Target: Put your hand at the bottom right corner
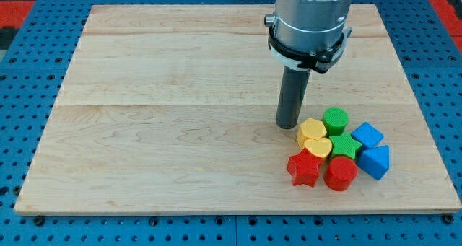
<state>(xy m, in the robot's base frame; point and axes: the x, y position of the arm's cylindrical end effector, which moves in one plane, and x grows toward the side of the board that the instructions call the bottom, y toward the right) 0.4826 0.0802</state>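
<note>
**Rod tip standing beside the block cluster, short of the board's bottom right corner**

Camera view: The arm carries no claw, so there is nothing to open or close; it ends in a straight dark rod, and the tip [288, 125] rests on the wooden board [180, 130] holding nothing. The tip stands just up and to the view's left of the cluster of blocks, very near the upper yellow block [312, 129]; whether they touch cannot be told.

The blocks lie packed together in the board's lower right part. A green cylinder [335, 120] sits at the cluster's top, just right of the tip. Below the upper yellow block lies a yellow heart-shaped block [317, 146], and beside that a green star [346, 146]. At the view's right are two blue blocks, an upper blue block [367, 135] and a lower blue block [375, 161]. Along the cluster's bottom are a red star [304, 169] and a red cylinder [340, 174].

The bottom right corner [451, 205] of the board lies well apart from the tip, down and to the view's right, with the cluster between them.
</note>
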